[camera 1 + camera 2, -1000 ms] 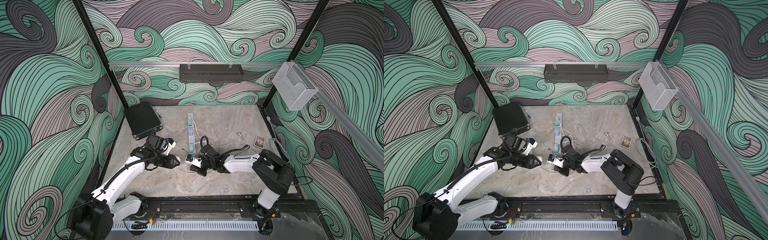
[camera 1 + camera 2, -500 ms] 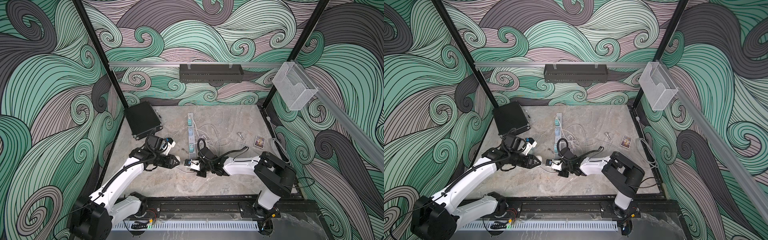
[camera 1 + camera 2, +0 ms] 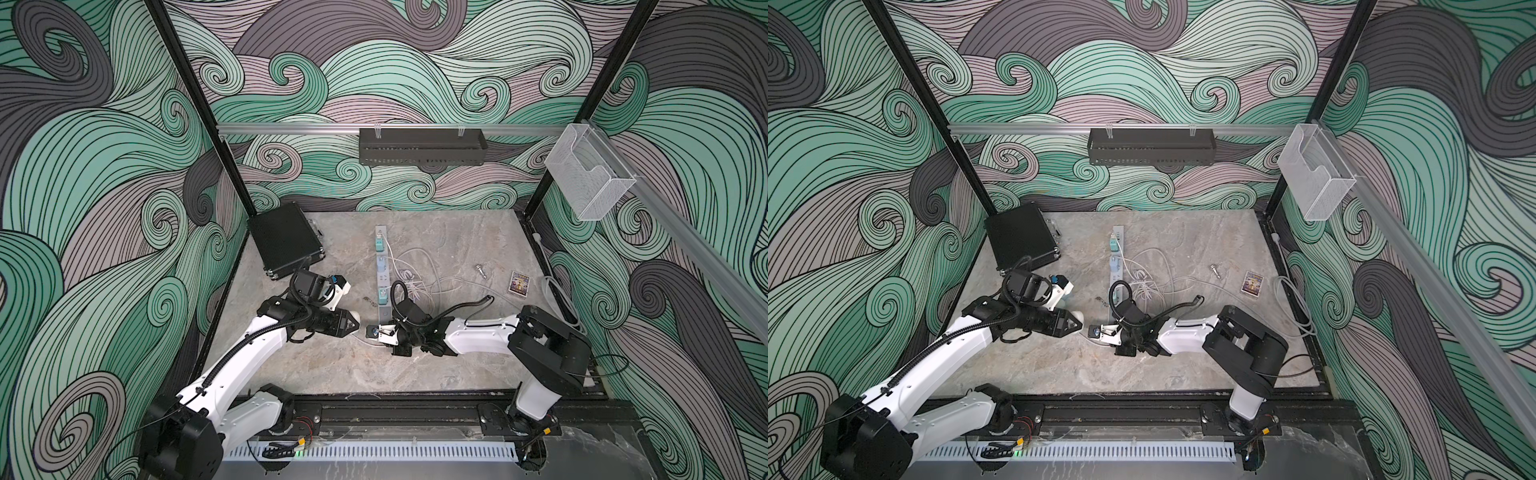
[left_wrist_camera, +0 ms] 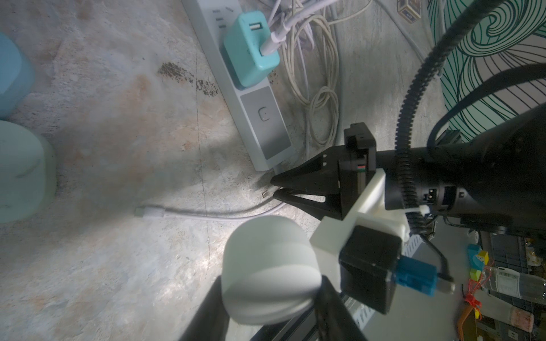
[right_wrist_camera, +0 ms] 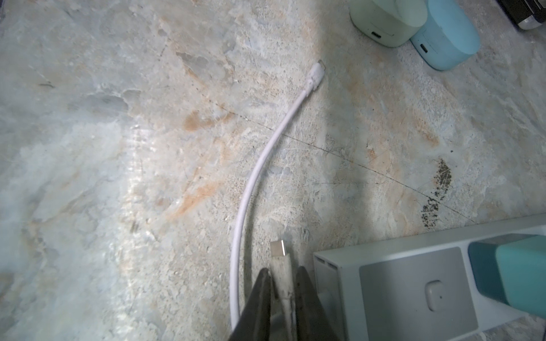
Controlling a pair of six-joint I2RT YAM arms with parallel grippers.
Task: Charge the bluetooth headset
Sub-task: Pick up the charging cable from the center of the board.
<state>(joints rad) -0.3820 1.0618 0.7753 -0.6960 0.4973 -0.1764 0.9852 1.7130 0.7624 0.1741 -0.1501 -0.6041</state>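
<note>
My left gripper [image 4: 270,279] is shut on a white rounded headset case [image 4: 266,259], held well above the table; in both top views it sits left of centre [image 3: 355,326] [image 3: 1079,325]. My right gripper [image 5: 282,270] is part open around a white charging cable just behind its metal plug [image 5: 279,249]. In the left wrist view that gripper [image 4: 273,189] points toward the case from the end of the power strip [image 4: 260,118]. A short gap separates plug and case. The case's port is hidden.
A second white cable [image 5: 260,165] lies loose on the table between the grippers. A pale green case [image 5: 384,20] and a light blue case [image 5: 446,35] stand beside it. A teal charger [image 4: 251,50], coiled cables [image 3: 411,274], a black box [image 3: 286,241] and a small card box [image 3: 519,284] are farther off.
My right gripper has turned a little but stayed in place. The left gripper has barely moved.
</note>
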